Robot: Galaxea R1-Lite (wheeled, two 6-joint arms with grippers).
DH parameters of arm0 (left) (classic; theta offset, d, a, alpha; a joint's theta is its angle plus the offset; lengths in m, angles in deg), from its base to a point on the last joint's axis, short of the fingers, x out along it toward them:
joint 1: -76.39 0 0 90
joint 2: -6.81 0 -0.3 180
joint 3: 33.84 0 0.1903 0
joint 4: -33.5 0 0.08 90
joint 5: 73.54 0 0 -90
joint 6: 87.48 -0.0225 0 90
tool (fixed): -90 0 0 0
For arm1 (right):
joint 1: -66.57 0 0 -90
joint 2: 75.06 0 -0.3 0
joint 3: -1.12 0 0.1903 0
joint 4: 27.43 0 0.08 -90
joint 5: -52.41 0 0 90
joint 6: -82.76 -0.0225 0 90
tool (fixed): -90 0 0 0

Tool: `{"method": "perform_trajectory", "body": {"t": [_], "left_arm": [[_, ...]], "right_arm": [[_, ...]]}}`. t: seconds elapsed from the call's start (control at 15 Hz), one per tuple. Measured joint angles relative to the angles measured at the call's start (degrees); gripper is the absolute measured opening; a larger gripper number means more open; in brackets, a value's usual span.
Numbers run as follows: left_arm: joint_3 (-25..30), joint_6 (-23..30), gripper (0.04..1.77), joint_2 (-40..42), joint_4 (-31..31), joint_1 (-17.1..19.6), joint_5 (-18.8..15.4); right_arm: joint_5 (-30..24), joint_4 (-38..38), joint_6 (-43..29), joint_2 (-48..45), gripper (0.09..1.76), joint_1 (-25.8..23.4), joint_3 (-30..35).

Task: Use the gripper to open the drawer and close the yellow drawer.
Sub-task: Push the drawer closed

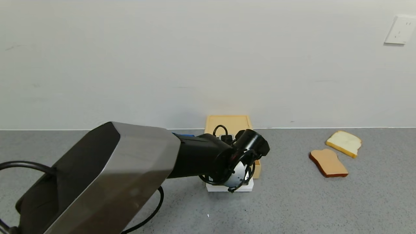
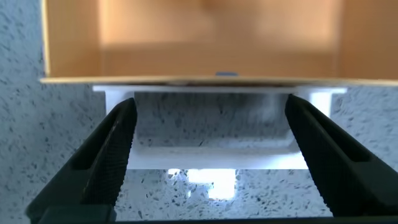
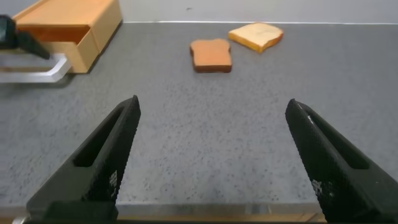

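A: Countertop (image 1: 292,201), grey and speckled, ran up to a pale wall in the head view. What sat on it?

B: The yellow case (image 1: 227,123) stood against the wall, and the left arm reached across from the robot's left, its black wrist covering most of the drawer. The left gripper (image 1: 239,182) pointed down over the white loop handle (image 1: 214,188) at the drawer's near end. Two bread slices (image 1: 328,162) lay well apart to the right, one brown and one pale, close to each other.

A: And from the left wrist?

B: The drawer (image 2: 217,43) was slid out, its pale-yellow inside open to view. The handle (image 2: 217,158) lay just before it. The left gripper's (image 2: 211,155) jaws stood apart, one on each side of the handle, not touching it as far as I could tell.

A: The right wrist view?

B: The right gripper (image 3: 211,155) hovered well above the counter's near edge with its jaws spread wide, holding nothing. The drawer (image 3: 59,40) and its case (image 3: 87,12) showed farther off, the handle (image 3: 37,73) in front, and the slices (image 3: 211,55) lay beyond.
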Motion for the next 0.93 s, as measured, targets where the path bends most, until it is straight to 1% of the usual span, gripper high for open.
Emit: {"method": "perform_trajectory", "body": {"t": [0.47, 0.93], "left_arm": [[-2.60, -1.50, 1.72, -0.17, 0.63, 0.23, -0.17], [-3.80, -2.55, 1.72, -0.41, 0.61, 1.02, -0.22]], "right_arm": [[0.00, -0.01, 0.00, 0.00, 1.71, 0.02, 0.00], [-0.02, -0.01, -0.02, 0.00, 1.71, 0.02, 0.00]]}}
